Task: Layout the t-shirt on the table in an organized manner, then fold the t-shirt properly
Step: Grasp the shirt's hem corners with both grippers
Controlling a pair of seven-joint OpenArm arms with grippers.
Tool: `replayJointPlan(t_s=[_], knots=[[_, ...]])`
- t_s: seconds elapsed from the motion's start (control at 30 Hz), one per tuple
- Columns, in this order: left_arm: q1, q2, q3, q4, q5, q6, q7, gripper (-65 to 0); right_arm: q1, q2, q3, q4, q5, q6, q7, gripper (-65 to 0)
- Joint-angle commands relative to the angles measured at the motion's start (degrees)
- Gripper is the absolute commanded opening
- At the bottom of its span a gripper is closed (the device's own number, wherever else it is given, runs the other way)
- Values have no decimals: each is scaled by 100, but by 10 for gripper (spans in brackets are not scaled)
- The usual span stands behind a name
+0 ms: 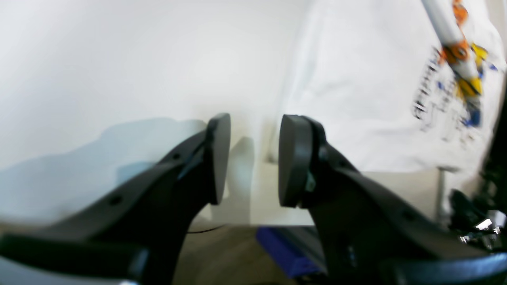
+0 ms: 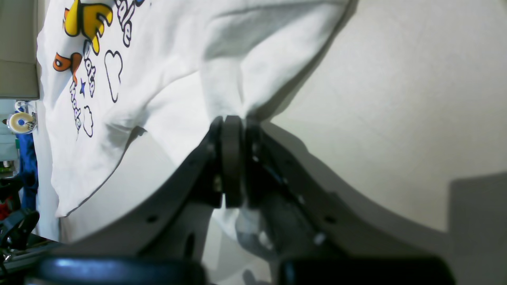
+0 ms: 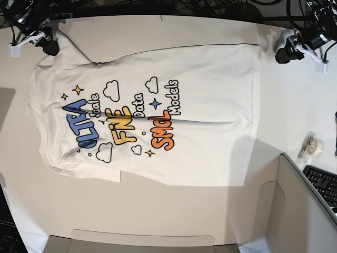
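cotton t-shirt (image 3: 200,105) looks limp, light; grasp at hems. right gripper (image 2: 231,130) clamps its edge; left gripper (image 1: 253,158) parted, empty.

Soft white cotton-like cloth t-shirt (image 3: 210,105) on smooth matt white table (image 3: 158,211); matt black plastic tool pads (image 1: 291,158).

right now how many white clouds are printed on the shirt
4 on the shirt: two along the top of the print, and, and two below, and. None looks hidden.
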Motion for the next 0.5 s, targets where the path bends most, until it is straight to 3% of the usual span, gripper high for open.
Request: replayJointPlan(t_s=[0.0, 0.27, 0.47], knots=[[71, -31, 42, 93, -123, 26, 41, -436, -26, 59, 9, 33, -183, -12, -113, -650], [194, 74, 534, 75, -96, 53, 41, -436, -61, 50, 9, 33, -183, -12, -113, -650], [230, 92, 639, -48, 369, 53, 41, -436, -70, 59, 9, 33, -183, -12, -113, -650]])
